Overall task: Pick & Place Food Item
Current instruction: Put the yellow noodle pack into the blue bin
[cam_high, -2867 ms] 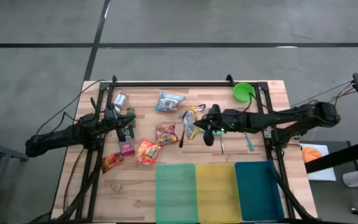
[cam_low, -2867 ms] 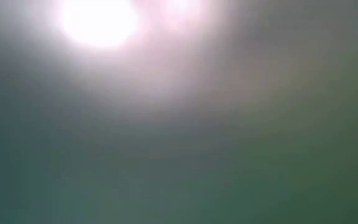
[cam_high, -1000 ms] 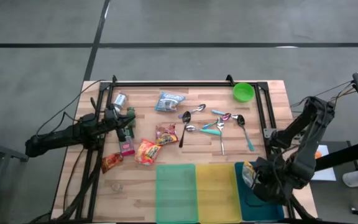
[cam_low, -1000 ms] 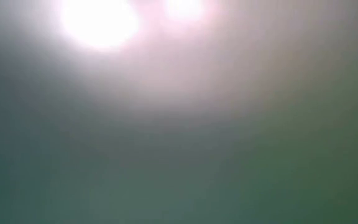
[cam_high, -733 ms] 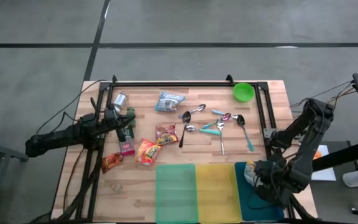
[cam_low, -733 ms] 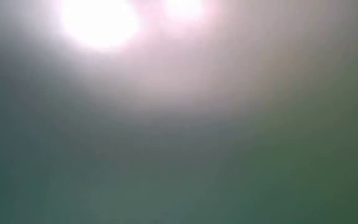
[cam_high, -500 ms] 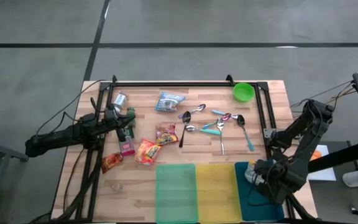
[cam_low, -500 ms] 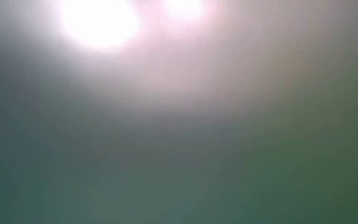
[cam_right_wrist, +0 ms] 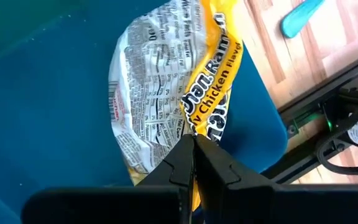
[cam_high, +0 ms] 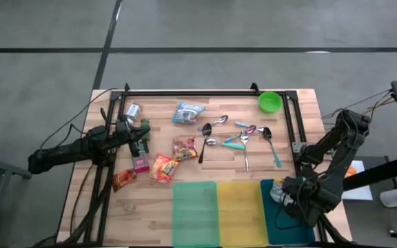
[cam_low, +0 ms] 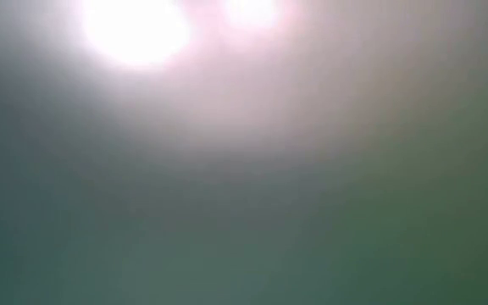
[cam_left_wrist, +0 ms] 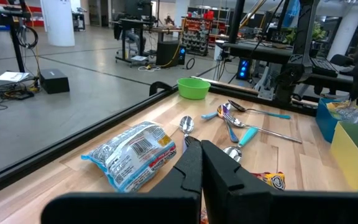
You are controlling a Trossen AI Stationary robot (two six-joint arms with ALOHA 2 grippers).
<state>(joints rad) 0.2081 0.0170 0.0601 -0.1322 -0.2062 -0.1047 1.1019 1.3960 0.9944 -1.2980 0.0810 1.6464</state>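
A yellow and white ramen packet [cam_right_wrist: 166, 81] hangs over the blue bin [cam_right_wrist: 48, 93] at the table's near right, with my right gripper [cam_right_wrist: 194, 149] shut on it. The high view shows the packet [cam_high: 277, 190] at the bin's far left corner, under the right arm. My left gripper [cam_left_wrist: 201, 158] is shut on nothing and stays level over the table's left side. In the high view the left gripper [cam_high: 143, 136] is beside several snack packets. The low view shows only glare. My right gripper pinches the ramen packet by one end [cam_right_wrist: 190, 127] between its two fingers, coming from above and pointing down. The packet hangs below the fingers over the blue bin. Whether its lower end touches the bin, I cannot tell.
A green bin [cam_high: 195, 210] and a yellow bin [cam_high: 240, 210] stand left of the blue one along the near edge. Red snack packets [cam_high: 162, 167], a white and blue packet [cam_high: 187, 111], several spoons [cam_high: 243, 141] and a green bowl [cam_high: 270, 102] lie on the table.
My right gripper has moved from the middle of the table to over the blue bin, sinking and turning well round, still shut on the ramen packet, which has come down with it.
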